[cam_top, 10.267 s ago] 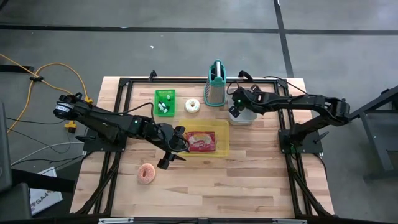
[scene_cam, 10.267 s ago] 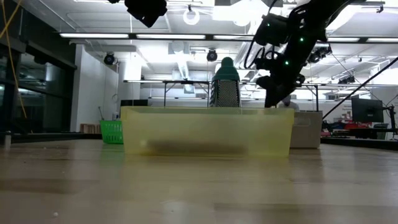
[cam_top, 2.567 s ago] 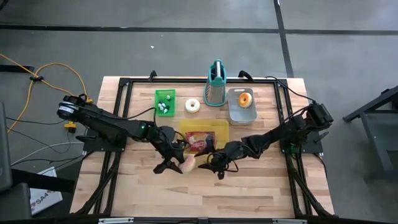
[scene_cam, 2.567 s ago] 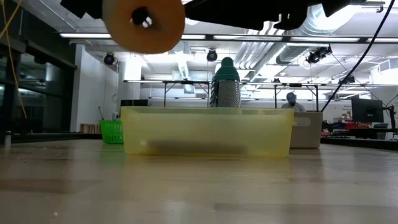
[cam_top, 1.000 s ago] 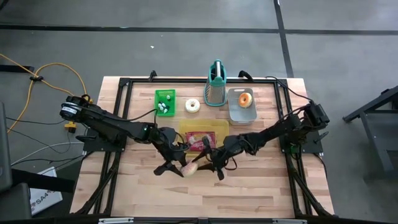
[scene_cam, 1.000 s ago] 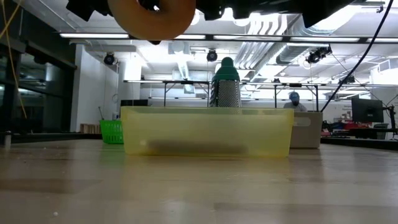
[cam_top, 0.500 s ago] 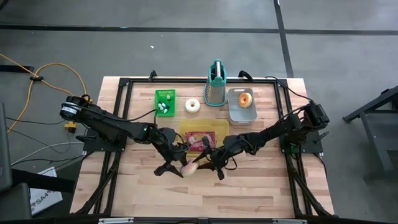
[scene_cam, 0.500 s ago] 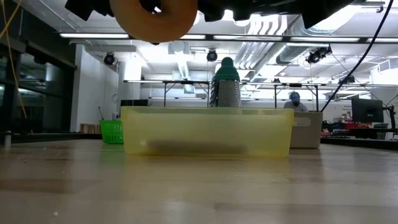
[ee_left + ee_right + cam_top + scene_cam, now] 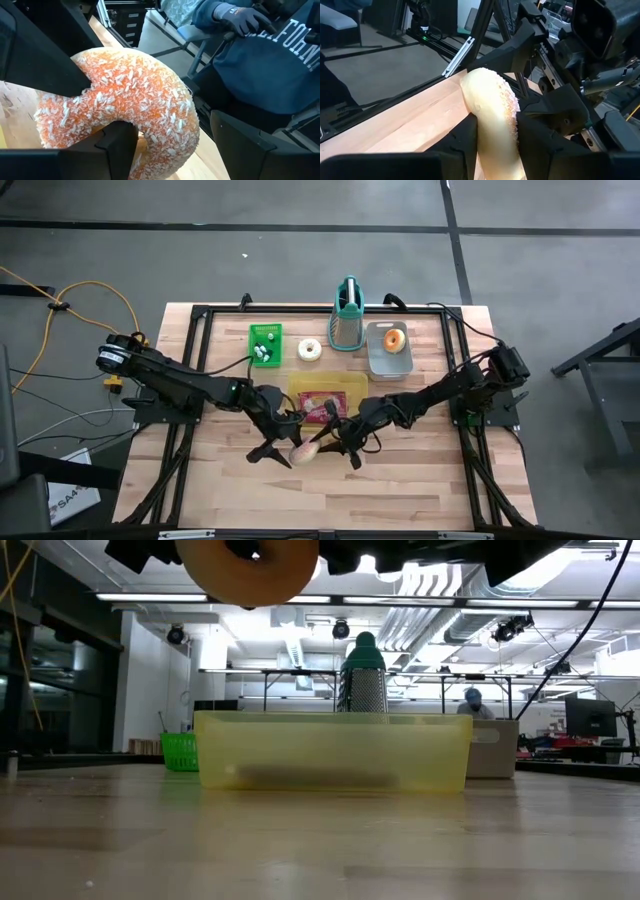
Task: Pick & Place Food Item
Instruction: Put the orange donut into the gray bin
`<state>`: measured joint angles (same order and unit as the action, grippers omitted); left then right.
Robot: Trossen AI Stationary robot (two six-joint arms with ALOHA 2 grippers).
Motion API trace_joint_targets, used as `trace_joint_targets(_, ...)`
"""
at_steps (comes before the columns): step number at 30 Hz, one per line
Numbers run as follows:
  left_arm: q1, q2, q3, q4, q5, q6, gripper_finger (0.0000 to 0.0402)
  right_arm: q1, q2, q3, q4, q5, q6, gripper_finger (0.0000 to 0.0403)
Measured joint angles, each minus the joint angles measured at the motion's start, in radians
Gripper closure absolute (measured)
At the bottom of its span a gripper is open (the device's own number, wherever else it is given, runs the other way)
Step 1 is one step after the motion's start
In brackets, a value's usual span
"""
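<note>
Wooden table point(image 9: 400, 470) from above: both arms meet just in front of the yellow bin point(image 9: 352, 394), a pale donut point(image 9: 303, 451) held above the table between them. Low view: donut point(image 9: 248, 568) hangs high. Left wrist view: left gripper point(image 9: 172, 150) fingers spread apart around it. Right wrist view: right gripper point(image 9: 495, 137) fingers clamped on the donut point(image 9: 492, 112).

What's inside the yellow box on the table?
Looking down from above, the yellow box holds a red packet. The two claws and the donut they carry hide its near edge, so anything under them cannot be seen.
</note>
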<state>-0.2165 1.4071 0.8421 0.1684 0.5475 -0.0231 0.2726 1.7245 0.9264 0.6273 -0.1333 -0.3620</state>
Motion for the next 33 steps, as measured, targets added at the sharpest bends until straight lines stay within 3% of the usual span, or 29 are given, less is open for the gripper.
trace_joint_targets(22, 0.002, -0.002, 0.002, 0.0, 0.034, -0.018, 0.0161, 0.029, 0.0, 0.0, -0.058, -0.077, 0.052, 0.0326)
trace_joint_targets(33, 0.001, -0.002, 0.002, -0.003, 0.035, -0.028, 0.0161, 0.081, -0.09, 0.0, -0.266, 0.105, 0.084, 0.0326)
